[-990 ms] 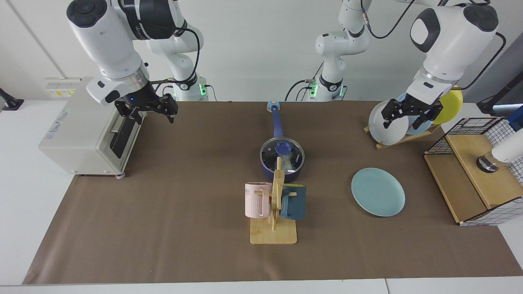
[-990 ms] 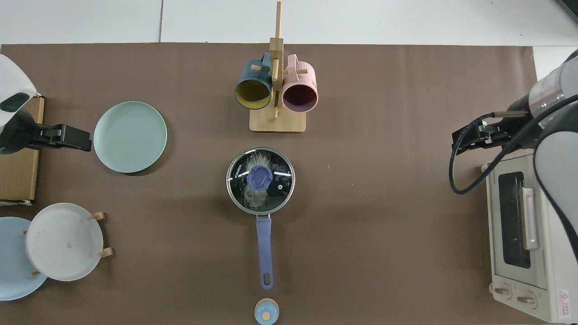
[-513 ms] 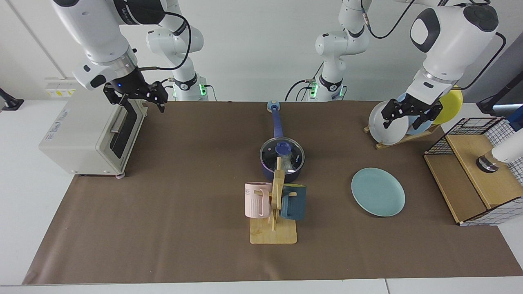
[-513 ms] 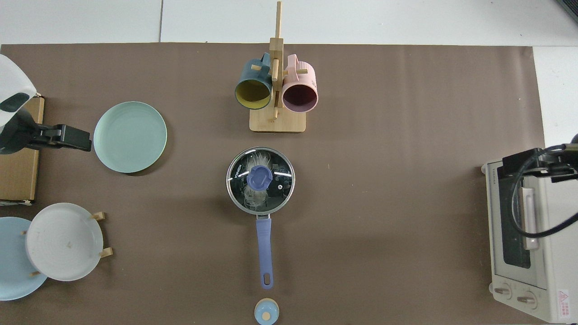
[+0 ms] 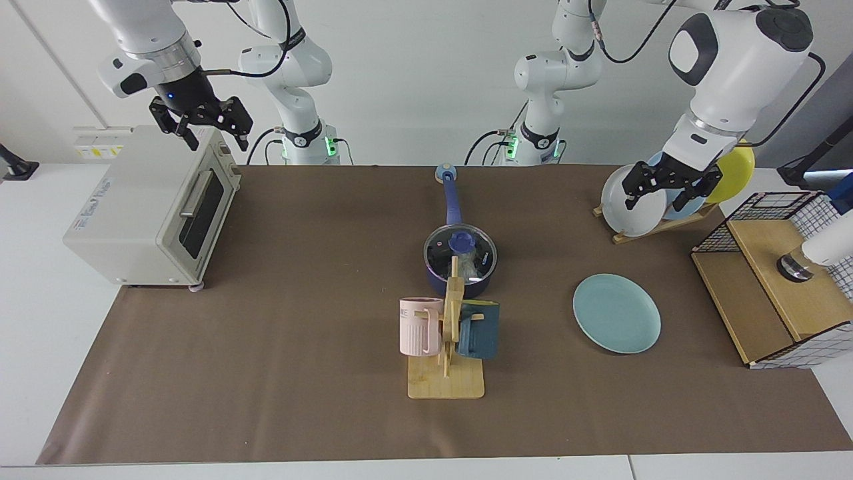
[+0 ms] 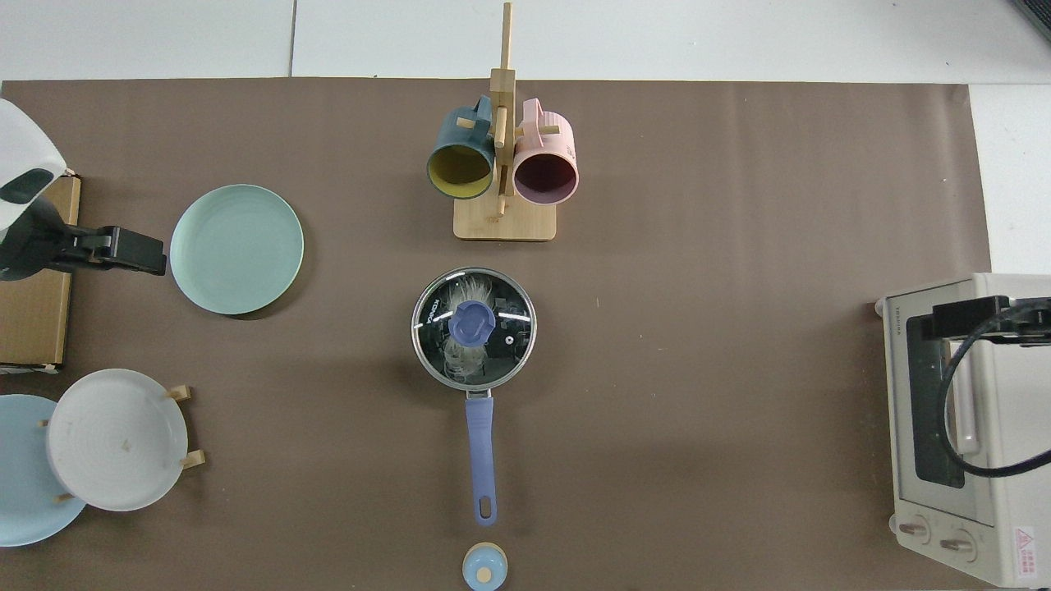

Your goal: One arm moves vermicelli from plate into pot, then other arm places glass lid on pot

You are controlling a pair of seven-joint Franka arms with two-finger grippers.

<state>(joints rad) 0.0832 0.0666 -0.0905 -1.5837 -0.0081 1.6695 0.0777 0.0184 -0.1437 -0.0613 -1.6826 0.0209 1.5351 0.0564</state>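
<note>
The pot (image 5: 460,265) is seen at the middle of the brown-covered surface (image 5: 300,320), its long blue handle (image 6: 481,460) pointed toward the robots' side, with a pale round tip just beyond it. The glass lid (image 6: 473,327) is seated on the pot, metal rim resting all round, blue knob at the centre. Through the glass the vermicelli (image 6: 465,358) can be made out inside the pot as a pale, wispy tangle of thin threads. The plate (image 5: 617,313) lies flat and bare on the surface, well apart from the pot.

Now the tools. The right tool (image 5: 203,123) is held high above the top of the toaster oven (image 5: 143,207), fingers spread, nothing between them, nothing touched. The left tool (image 5: 670,183) is held in the air in front of the white plate (image 5: 632,200) standing in the wooden rack, fingers spread and empty as well; from above it shows just beside the teal plate's edge (image 6: 236,249).

Near the pot, a wooden mug stand (image 5: 448,373) is seen carrying a pink mug (image 5: 420,325) and a dark teal mug (image 5: 480,330), both hung on their sides, with openings facing upward toward the overhead camera.
</note>
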